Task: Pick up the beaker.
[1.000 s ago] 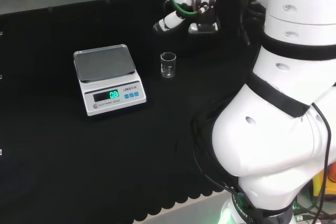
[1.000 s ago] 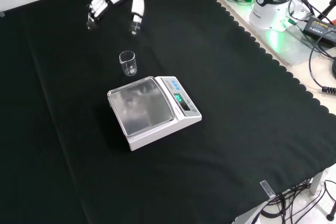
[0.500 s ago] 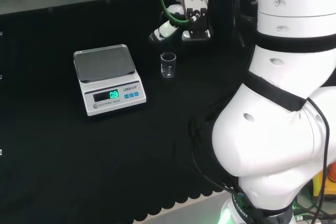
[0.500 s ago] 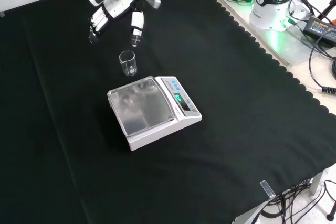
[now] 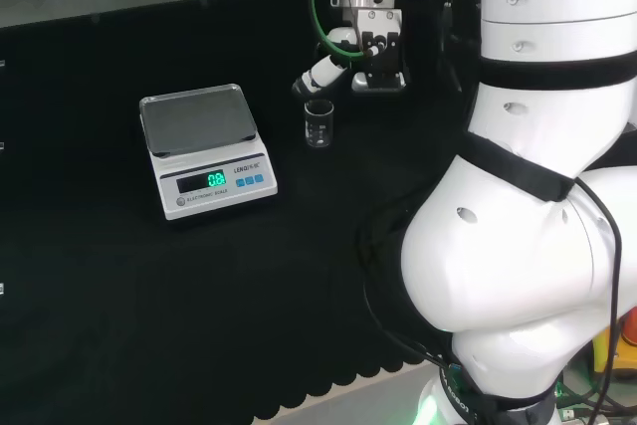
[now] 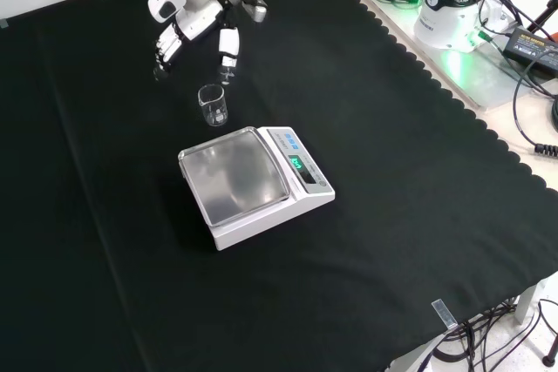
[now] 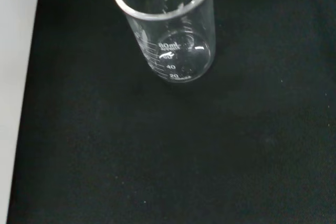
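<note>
We saw a small clear beaker [image 6: 213, 104] standing upright on the black cloth of the table [image 6: 418, 215]. It stood alone, and nothing held it. In the wrist view the beaker [image 7: 167, 24] looked empty, with white marks up its side, though the glass was hard to see through, so we could not be sure.

The hand [image 6: 196, 19] hung above the cloth just behind the beaker in the front view. Its fingers [image 6: 166, 45] were spread and pointed down, and its thumb [image 6: 228, 48] came down close to the rim of the beaker. The hand was open and had hold of nothing. We could not tell if the thumb touched the glass.

In the head view the hand [image 5: 343, 57] was just above and behind the beaker [image 5: 318, 123], with a white finger reaching down near the rim.

A white scale [image 6: 255, 183] with a shiny metal plate sat near the beaker, closer to us in the front view. In the head view the scale [image 5: 204, 149] was to the left of the beaker. Its little screen glowed green.
</note>
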Controlling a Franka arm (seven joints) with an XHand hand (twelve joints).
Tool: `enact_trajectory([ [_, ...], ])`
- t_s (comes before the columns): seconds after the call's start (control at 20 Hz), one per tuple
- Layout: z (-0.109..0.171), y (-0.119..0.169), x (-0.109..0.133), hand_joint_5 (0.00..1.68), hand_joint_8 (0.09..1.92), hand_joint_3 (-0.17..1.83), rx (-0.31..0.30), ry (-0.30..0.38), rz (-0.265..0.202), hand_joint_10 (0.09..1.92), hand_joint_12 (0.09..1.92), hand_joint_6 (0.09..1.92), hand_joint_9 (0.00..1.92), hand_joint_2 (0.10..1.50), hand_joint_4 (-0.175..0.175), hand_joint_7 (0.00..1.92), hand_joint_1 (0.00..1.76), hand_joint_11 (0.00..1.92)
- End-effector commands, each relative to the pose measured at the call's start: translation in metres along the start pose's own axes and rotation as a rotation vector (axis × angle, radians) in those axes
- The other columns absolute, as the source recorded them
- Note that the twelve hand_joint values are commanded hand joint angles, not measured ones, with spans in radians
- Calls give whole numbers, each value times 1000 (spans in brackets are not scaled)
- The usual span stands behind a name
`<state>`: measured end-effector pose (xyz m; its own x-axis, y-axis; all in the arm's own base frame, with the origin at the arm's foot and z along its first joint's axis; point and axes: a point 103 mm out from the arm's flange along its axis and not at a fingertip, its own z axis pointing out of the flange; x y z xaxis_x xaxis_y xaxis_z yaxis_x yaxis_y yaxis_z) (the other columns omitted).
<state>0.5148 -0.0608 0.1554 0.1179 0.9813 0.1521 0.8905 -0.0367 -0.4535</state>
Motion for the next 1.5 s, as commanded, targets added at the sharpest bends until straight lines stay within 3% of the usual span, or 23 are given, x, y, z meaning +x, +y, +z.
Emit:
enact_trajectory([
  [0.05, 9, 9, -5, 284, 760, 96, 31, 20, 7, 856, 1562, 87, 0, 781, -53, 47, 527, 108],
  [0.65, 39, 18, -2, 286, 761, 96, 90, 54, 2, 852, 1562, 87, 0, 781, -53, 46, 525, 103],
  [1.1, 47, 21, 1, 290, 763, 96, 110, 34, 6, 854, 1551, 87, 0, 780, -55, 48, 551, 107],
  [1.3, 53, 23, 7, 324, 779, 101, 110, 16, 18, 912, 1487, 87, 30, 781, -62, 105, 603, 193],
  [1.5, 54, 22, 6, 424, 788, 113, 88, 18, 21, 879, 1395, 87, 191, 784, -64, 230, 654, 355],
])
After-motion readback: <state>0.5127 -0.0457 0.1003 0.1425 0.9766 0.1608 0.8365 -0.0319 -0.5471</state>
